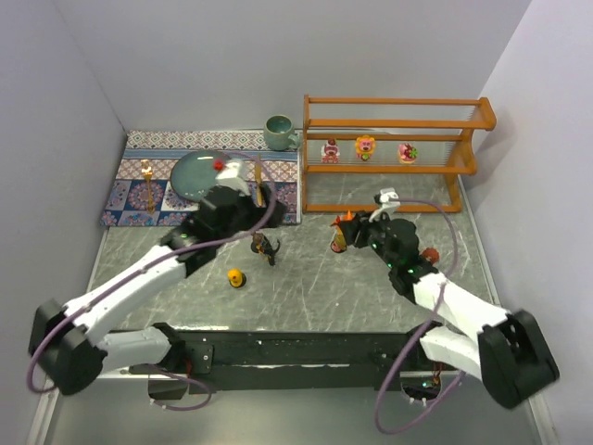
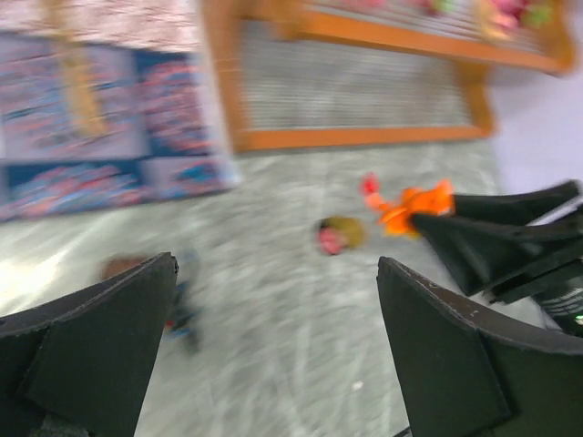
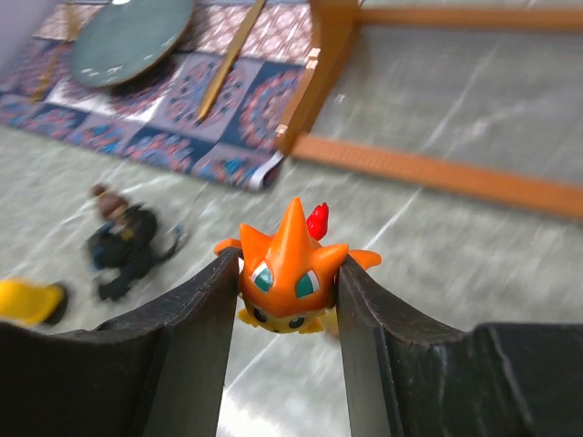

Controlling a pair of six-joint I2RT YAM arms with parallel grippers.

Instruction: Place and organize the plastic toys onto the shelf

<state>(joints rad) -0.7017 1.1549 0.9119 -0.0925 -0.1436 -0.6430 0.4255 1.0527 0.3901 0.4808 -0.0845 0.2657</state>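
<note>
Looking at the overhead view, you find the orange-brown wooden three-tier shelf at the upper right of the frame, standing on the grey marbled counter. Three small plastic toys sit apart along its middle tier: a pink bear figurine on the left, a yellow-orange round-headed figurine in the middle and a pink and green figurine on the right.

Your right hand is clamped on an orange spiky plastic creature, with one finger pressed to each side of its body and its face turned to the wrist camera. Overhead, it sits just right of centre, below the shelf's bottom rail and apart from it.

Your left hand is spread wide with nothing between its fingers. It is poised centre-left, at the lower right corner of the patterned blue and red mat. Just below it in the frame, a dark brown-headed figurine stands on the counter. A yellow round figurine on a dark base lies lower and to the left.

The left wrist view is blurred. It shows a small round toy on the counter beside the held creature, but you cannot tell which kind.

A grey-green round plate and slim wooden utensils rest on the mat, with a teal ceramic mug at its upper right corner.
</note>
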